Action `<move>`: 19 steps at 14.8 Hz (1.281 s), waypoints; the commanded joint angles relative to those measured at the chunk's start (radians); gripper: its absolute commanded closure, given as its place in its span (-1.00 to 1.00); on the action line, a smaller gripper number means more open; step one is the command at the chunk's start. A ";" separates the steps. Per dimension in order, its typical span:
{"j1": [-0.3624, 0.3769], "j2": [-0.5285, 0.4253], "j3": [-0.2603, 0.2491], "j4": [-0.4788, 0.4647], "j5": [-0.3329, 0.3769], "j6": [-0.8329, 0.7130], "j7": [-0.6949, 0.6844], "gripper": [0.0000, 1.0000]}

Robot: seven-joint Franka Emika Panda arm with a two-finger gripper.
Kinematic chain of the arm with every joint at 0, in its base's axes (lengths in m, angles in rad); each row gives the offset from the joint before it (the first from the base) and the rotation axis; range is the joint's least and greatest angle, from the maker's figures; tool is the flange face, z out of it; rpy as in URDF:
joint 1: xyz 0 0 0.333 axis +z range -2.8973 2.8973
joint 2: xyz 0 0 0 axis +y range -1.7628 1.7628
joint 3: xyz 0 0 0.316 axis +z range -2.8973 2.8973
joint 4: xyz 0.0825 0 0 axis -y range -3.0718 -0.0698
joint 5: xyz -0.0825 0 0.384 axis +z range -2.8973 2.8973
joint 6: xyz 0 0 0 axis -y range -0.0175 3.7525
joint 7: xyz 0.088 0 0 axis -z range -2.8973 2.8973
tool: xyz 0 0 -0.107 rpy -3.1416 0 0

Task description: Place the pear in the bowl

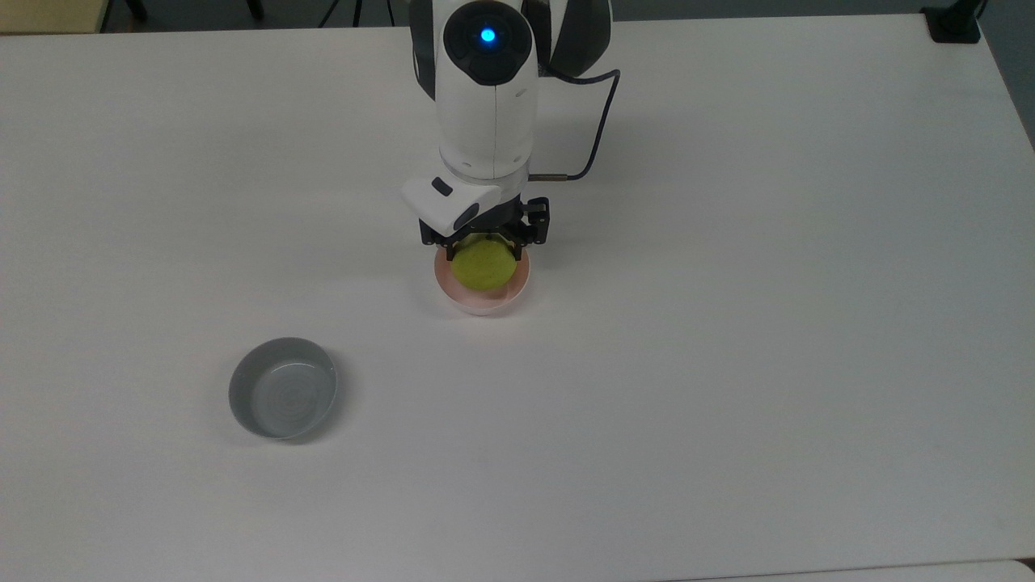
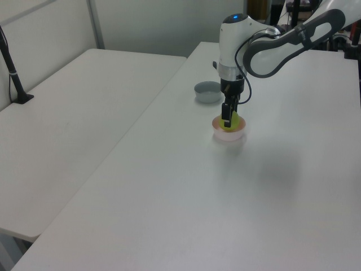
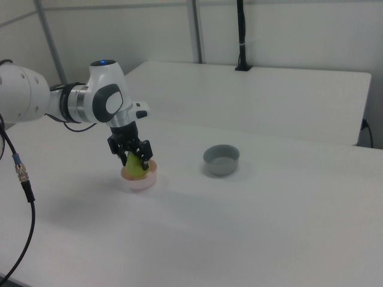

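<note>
Two bowls on the table [image 1: 728, 364]. Grey bowl [image 1: 282, 399] sits at the top view's lower left, well apart and not in play. Pink bowl [image 1: 483, 301] at centre, under the gripper [image 1: 483, 242]. Pear [image 1: 483, 267] sits low inside the pink bowl's rim, jaws closed on its sides. Step in hand, by my reading: the lowering, near its end. Next move calls for parting the jaws, then a straight lift clear of the rim. Hard to tell: whether the pear touches the bowl's floor; arm hides the bowl's far rim and the pear's top.
</note>
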 commanded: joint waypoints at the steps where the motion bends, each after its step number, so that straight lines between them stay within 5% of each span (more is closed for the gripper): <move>1: 0.003 -0.009 -0.003 -0.006 -0.017 0.021 0.032 -1.00; 10: -0.006 -0.131 -0.012 0.043 -0.014 -0.169 0.032 -1.00; 19: 0.002 -0.333 -0.106 0.071 0.009 -0.413 -0.072 -1.00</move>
